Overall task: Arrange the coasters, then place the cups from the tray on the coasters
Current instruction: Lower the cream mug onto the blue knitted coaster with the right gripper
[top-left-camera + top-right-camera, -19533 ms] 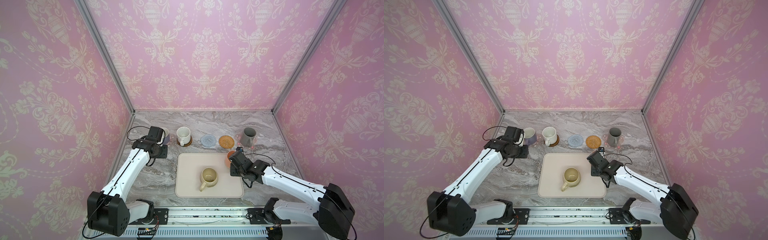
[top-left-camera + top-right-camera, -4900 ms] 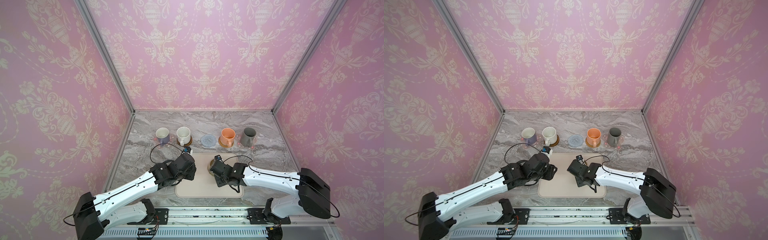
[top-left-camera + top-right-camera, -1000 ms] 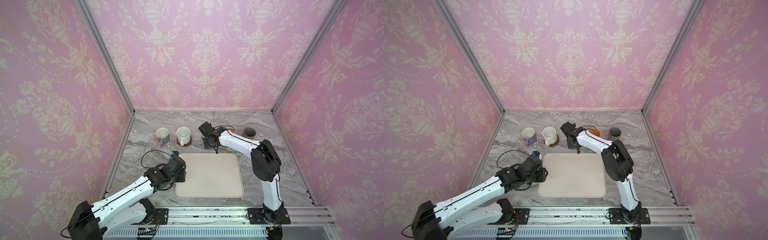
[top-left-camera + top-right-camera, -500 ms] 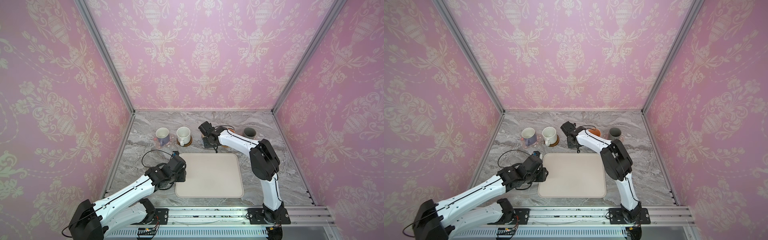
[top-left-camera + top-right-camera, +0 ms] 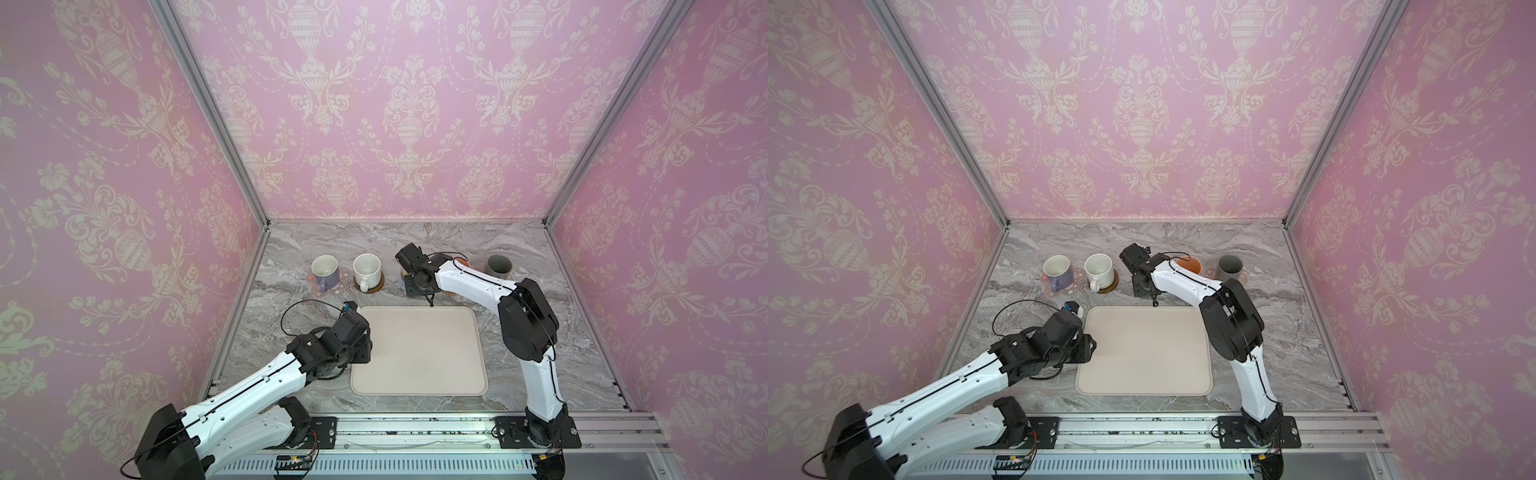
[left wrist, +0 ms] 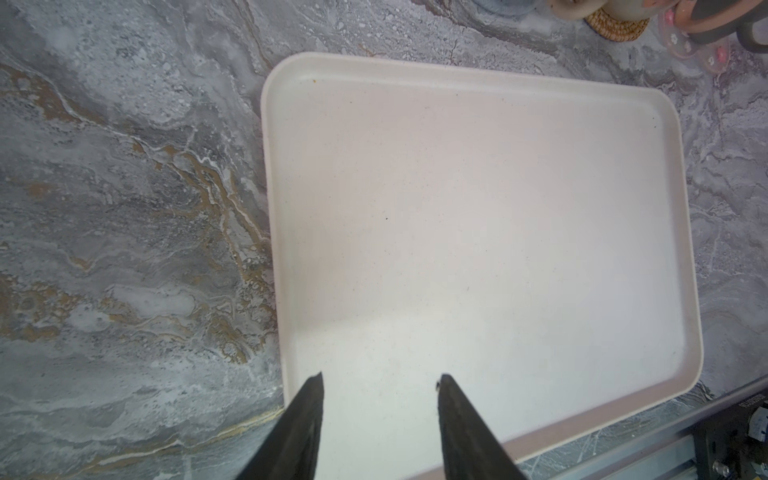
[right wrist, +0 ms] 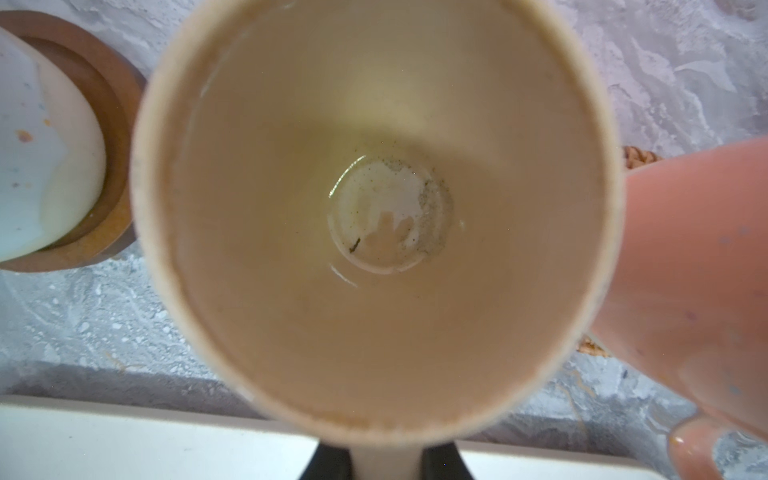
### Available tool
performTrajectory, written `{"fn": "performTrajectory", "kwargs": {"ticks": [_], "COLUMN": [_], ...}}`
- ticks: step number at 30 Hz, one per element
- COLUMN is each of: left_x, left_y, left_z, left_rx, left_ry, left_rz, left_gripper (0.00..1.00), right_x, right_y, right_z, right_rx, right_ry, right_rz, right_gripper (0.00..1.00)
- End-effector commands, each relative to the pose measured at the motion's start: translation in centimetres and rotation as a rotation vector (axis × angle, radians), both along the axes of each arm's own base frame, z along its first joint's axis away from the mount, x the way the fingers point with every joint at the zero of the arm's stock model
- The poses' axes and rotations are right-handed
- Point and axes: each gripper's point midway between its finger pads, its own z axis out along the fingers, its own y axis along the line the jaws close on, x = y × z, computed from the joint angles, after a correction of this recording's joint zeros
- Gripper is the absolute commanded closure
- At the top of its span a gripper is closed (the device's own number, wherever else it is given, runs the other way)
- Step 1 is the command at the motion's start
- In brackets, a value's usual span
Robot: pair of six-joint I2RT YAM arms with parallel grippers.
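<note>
My right gripper (image 7: 386, 457) is shut on the handle of the cream-yellow cup (image 7: 374, 208), held upright in the back row between the white cup (image 5: 368, 268) on its brown wooden coaster (image 5: 372, 287) and the peach cup (image 5: 1188, 264). In both top views the wrist hides the cream cup and whatever lies under it. The lavender cup (image 5: 325, 268) stands on a pink flower coaster (image 5: 337, 286), and the grey cup (image 5: 498, 266) ends the row. The beige tray (image 5: 415, 353) holds no cups. My left gripper (image 6: 380, 378) hangs open over the tray's left part.
The right arm (image 5: 478, 286) stretches across the back right of the marble table, passing over the peach cup. The left arm (image 5: 257, 382) lies along the front left. The pink walls close off the left, right and back. A metal rail (image 5: 415, 432) runs along the front.
Five seconds ago the right gripper held the cream-yellow cup at the tray; it now holds it in the back row. The left gripper has drawn back to the tray's left. Both arms moved only slightly in the last second.
</note>
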Motion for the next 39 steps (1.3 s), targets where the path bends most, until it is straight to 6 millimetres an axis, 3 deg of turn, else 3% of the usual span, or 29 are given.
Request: {"fn": "performTrajectory", "kwargs": {"ticks": [1,29,33,39], "left_x": [-0.4,-0.9,-0.9,-1.0], "left_y": [0.4,0.8,0.7,0.9], "left_z": [-0.4,-0.1,-0.3,-0.3], "left_rx": [-0.002,-0.017,-0.020,-0.012], "left_ry": [0.008,0.012,0.021,0.021], "left_rz": [-0.005,0.015,0.013,0.013], "left_gripper": [0.52,0.52,0.53,0.53], "right_x": [-0.7,-0.1,-0.2,-0.3], "right_y": [1.3,-0.6,-0.3,0.1], "right_z": [0.5,1.4,1.4,2.4], "right_rx": [0.033,-0.025,-0.008,0.025], "right_ry": [-0.001,-0.037,-0.030,-0.041], "right_rz": [0.013,-0.030,-0.029,-0.026], "right_gripper": [1.00,1.00,0.84,0.70]}}
